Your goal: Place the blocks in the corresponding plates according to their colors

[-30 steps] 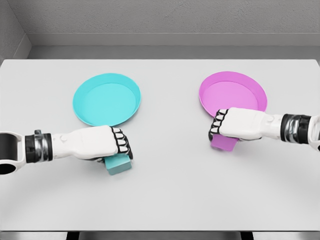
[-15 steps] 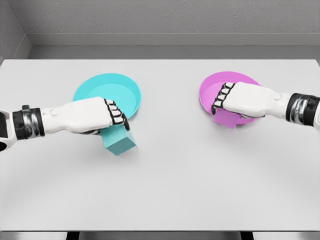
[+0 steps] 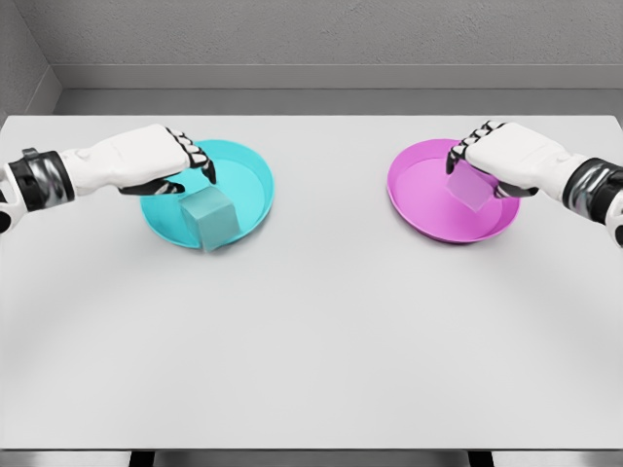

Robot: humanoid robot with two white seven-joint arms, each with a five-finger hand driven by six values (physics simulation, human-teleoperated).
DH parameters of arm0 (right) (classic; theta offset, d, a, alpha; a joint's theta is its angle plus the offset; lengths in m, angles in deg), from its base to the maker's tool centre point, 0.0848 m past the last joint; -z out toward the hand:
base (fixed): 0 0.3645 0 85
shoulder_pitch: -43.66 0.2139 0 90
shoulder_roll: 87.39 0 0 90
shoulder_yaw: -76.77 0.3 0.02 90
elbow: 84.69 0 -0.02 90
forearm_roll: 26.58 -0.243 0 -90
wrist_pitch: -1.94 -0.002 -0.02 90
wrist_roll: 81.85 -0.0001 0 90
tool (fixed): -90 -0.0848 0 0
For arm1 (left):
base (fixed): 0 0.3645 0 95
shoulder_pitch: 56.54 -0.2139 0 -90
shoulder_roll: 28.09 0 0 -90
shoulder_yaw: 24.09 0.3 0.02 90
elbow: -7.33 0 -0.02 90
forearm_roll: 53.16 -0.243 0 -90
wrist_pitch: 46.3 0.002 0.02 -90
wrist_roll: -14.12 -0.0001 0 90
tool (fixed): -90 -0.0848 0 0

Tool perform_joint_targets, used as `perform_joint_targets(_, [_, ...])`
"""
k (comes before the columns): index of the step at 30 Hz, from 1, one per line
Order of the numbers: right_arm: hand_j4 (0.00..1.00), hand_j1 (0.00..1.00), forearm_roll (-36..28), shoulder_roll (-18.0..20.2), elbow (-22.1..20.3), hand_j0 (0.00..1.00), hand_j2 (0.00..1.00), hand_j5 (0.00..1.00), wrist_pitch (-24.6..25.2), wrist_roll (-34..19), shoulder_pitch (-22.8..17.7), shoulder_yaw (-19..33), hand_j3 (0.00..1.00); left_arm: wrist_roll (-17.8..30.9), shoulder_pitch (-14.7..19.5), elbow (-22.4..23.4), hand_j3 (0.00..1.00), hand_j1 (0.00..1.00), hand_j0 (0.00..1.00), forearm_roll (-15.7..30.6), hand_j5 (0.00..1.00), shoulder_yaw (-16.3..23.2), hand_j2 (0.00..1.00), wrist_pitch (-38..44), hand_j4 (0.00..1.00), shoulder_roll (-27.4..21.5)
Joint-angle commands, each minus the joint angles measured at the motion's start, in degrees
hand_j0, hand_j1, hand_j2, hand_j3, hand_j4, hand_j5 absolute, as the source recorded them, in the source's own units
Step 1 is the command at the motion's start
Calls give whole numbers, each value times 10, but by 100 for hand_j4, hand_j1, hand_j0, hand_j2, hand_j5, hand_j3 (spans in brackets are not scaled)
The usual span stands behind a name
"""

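Observation:
The cyan block (image 3: 209, 219) lies in the cyan plate (image 3: 245, 180), tilted against its front rim. My left hand (image 3: 190, 167) hovers over the plate's left side, fingers spread, apart from the block. The pink block (image 3: 469, 189) is over the pink plate (image 3: 426, 193), right of its middle and slightly tilted. My right hand (image 3: 461, 156) still has it between its fingers.
Both plates sit on a white table (image 3: 311, 331), cyan at the left and pink at the right, with a wide gap between them. A grey wall runs behind the table's far edge.
Both hands rose and moved away from me over their plates. Only the left let go of its block, and the cyan block now lies in the matching plate; the right still has the pink one between its fingers.

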Motion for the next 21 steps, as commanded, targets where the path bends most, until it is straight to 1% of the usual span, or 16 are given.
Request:
perform_joint_targets(1, [51, 51, 0, -9, 17, 51, 51, 51, 11, 0, 0, -2, 51, 0, 0, 40, 50, 50, 50, 2, 50, 0, 50, 1, 50, 11])
perform_joint_targets(2, [51, 51, 0, -14, 29, 51, 51, 51, 12, 1, 1, -2, 51, 0, 4, 53, 50, 50, 50, 2, 50, 0, 50, 1, 50, 14])
perform_joint_targets(3, [51, 51, 0, -15, 33, 51, 51, 51, 11, 1, 1, -2, 51, 0, 4, 55, 53, 53, 53, 2, 53, 0, 53, 1, 53, 17])
perform_joint_targets(4, [51, 51, 0, -20, 34, 51, 51, 51, 11, 0, 1, -2, 51, -1, 9, 56, 90, 90, 90, 5, 90, -2, 90, 1, 90, 17])
perform_joint_targets(5, [51, 51, 0, -26, 34, 51, 51, 51, 10, 0, 1, -2, 51, -1, 14, 56, 100, 100, 100, 6, 100, -3, 100, 1, 100, 13])
perform_joint_targets(8, [51, 51, 1, -30, 33, 51, 51, 51, 9, 0, 2, -8, 51, -3, 16, 53, 100, 100, 100, 18, 100, -3, 100, 1, 100, 5])
perform_joint_targets(9, [52, 52, 1, -34, 32, 52, 52, 52, 9, 0, 4, -11, 52, -3, 15, 43, 100, 100, 100, 32, 100, -3, 100, 1, 100, -13])
perform_joint_targets(10, [60, 60, 1, -35, 32, 60, 60, 60, 8, 0, 5, -11, 60, -3, 10, 22, 100, 100, 100, 44, 100, -3, 100, 1, 100, -41])
perform_joint_targets(11, [97, 97, 0, -35, 31, 97, 97, 97, 10, 1, 5, -11, 97, -3, 7, 3, 100, 100, 100, 52, 100, -2, 100, 1, 100, -62])
perform_joint_targets(12, [100, 100, 0, -35, 30, 100, 100, 100, 9, 1, 5, -11, 100, -3, 5, -17, 100, 100, 100, 58, 100, 0, 100, 1, 100, -81])
perform_joint_targets(13, [100, 100, 0, -35, 29, 100, 100, 100, 9, 1, 5, -11, 100, -3, 4, -31, 100, 100, 100, 66, 100, 1, 100, 1, 100, -97])
perform_joint_targets(15, [100, 100, 0, -35, 29, 100, 100, 100, 9, 1, 5, -11, 100, -3, -19, -55, 100, 100, 100, 92, 100, -3, 100, 1, 100, -128])
perform_joint_targets(18, [100, 100, 0, -33, 29, 100, 100, 100, 9, 1, 5, -11, 100, -3, -40, -71, 100, 100, 100, 108, 100, -7, 100, 1, 100, -160])
perform_joint_targets(19, [100, 100, 0, -27, 29, 100, 100, 100, 7, 1, 5, -5, 100, -3, -47, -76, 100, 100, 100, 108, 100, -15, 100, 1, 100, -167])
perform_joint_targets(20, [100, 100, 0, -16, 27, 100, 100, 100, 2, 1, 4, 5, 100, -3, -64, -78, 100, 100, 100, 109, 100, -27, 100, 1, 100, -173])
perform_joint_targets(21, [100, 100, 0, -2, 12, 100, 100, 100, -5, 1, -1, 14, 100, -3, -83, -80, 100, 100, 100, 114, 100, -36, 100, 1, 100, -180])
